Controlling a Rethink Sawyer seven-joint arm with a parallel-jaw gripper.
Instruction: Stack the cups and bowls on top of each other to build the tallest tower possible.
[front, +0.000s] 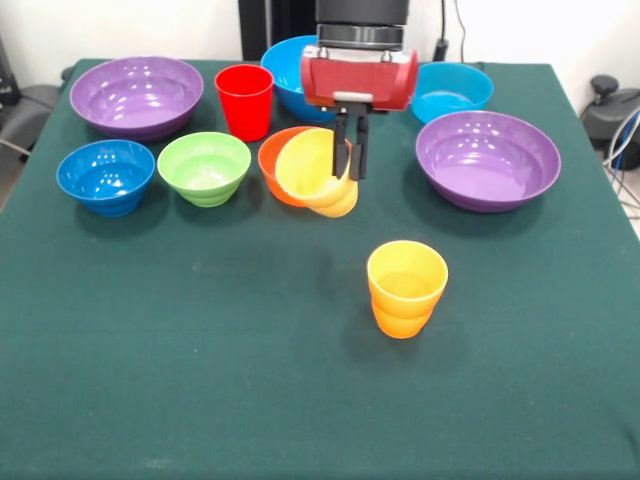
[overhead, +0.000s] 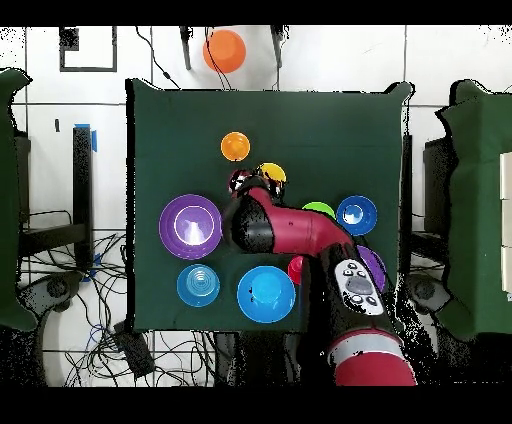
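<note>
Yellow cup (front: 318, 170) tilted in pincer (front: 351, 160) (hiding orange bowl (front: 277, 160) partly).

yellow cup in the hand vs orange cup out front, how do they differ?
The glossy yellow plastic cup is tilted, mouth facing forward, with the hand shut on its rim; the glossy orange plastic cup stands upright and alone. The yellow cup overlaps the orange plastic bowl; the orange cup touches nothing. Both have bulging stepped bases.
</note>
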